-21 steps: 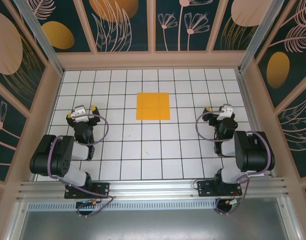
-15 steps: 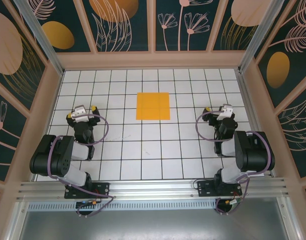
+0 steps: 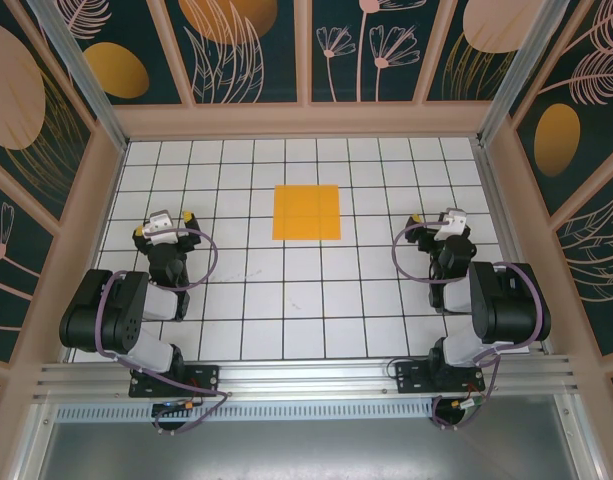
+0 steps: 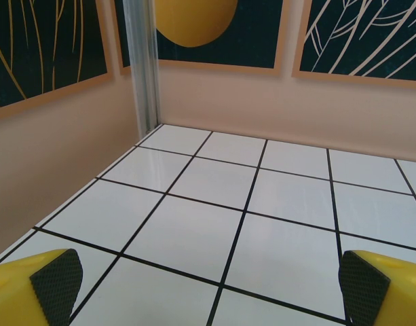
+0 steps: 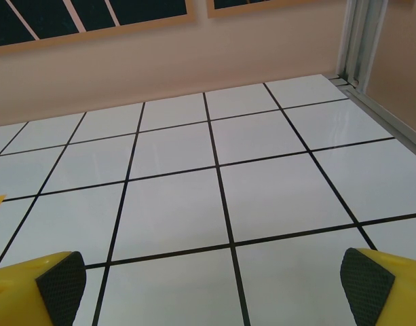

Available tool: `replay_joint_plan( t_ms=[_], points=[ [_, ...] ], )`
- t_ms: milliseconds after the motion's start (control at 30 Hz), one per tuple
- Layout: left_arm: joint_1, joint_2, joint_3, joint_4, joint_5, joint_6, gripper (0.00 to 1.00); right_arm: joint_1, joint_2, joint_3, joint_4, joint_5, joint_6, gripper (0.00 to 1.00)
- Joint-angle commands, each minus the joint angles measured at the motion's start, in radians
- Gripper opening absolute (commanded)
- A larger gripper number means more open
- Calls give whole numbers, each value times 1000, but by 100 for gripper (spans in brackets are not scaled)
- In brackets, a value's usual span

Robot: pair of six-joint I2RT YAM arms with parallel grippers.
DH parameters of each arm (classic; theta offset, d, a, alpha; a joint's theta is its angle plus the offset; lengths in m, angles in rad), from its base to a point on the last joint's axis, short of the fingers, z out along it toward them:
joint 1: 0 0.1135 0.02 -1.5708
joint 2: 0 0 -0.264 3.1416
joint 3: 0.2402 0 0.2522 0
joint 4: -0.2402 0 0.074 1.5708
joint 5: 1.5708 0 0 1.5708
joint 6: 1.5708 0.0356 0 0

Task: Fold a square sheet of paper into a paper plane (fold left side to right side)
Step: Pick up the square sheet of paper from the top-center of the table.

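Noted the square sheet of paper (image 3: 306, 212) flat on the table (image 3: 286, 300), well apart from the wide-open, empty left gripper (image 3: 164, 223) and right gripper (image 3: 441, 220); judged light, limp and slippery, best pinched at its left edge.

A white worktop (image 3: 316, 300) gridded with black lines sits inside plain peach walls (image 3: 296, 120). Above them run dark teal panels (image 3: 331, 85) painted with pale leaf outlines and orange ovals (image 3: 121, 68). An aluminium rail (image 3: 306, 375) edges the near side.
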Motion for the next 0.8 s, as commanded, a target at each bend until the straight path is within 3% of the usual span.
replay_joint_plan(
  t_ms=[0,133,200,300,400,567,767],
  points=[
    [6,-6,9,-3,9,-19,99,-10,5,16,23,-33,-9,99],
    [6,-16,3,6,7,-14,99,-18,-2,18,16,-47,-4,99],
    [4,-85,15,-80,16,-8,99,-16,-60,49,-85,-27,3,99],
    [4,-238,113,-381,43,-28,99,-14,-166,166,-410,14,76,99],
    [4,-290,282,-724,130,-121,99,17,-167,308,-671,-23,128,99],
    [-37,-212,457,-943,407,-307,99,173,-20,578,-986,62,231,99],
    [-191,-14,666,-1122,613,-369,98,321,253,929,-1184,-1,323,99]
  ],
)
